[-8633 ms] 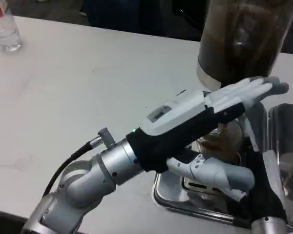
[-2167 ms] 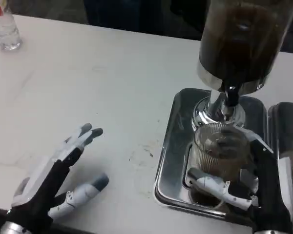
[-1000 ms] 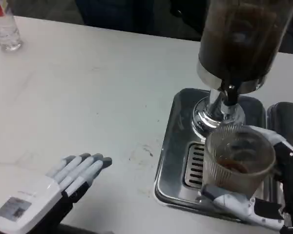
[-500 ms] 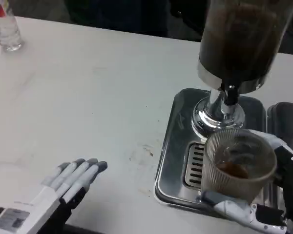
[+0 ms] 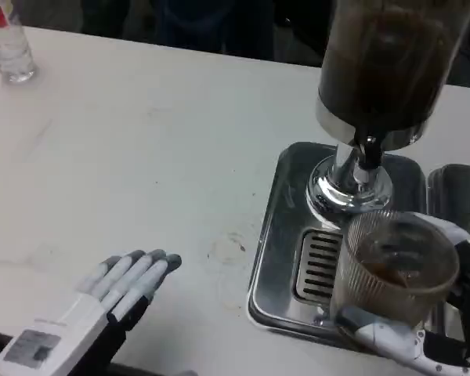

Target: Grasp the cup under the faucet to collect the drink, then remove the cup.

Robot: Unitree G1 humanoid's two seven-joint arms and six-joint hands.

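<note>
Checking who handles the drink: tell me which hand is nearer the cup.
Right. The right hand grips the cup over the tray's front edge; the left hand is held open above the table, far to the cup's left.

White surface (image 5: pixel 141 149) fills most of the head view, with faint scuffs and a small dark smudge (image 5: pixel 233 244) near its middle. Clear bottle (image 5: pixel 8 47) stands at the far left corner. Beyond the far edge, dim dark background, details unclear. Soft even light.
</note>
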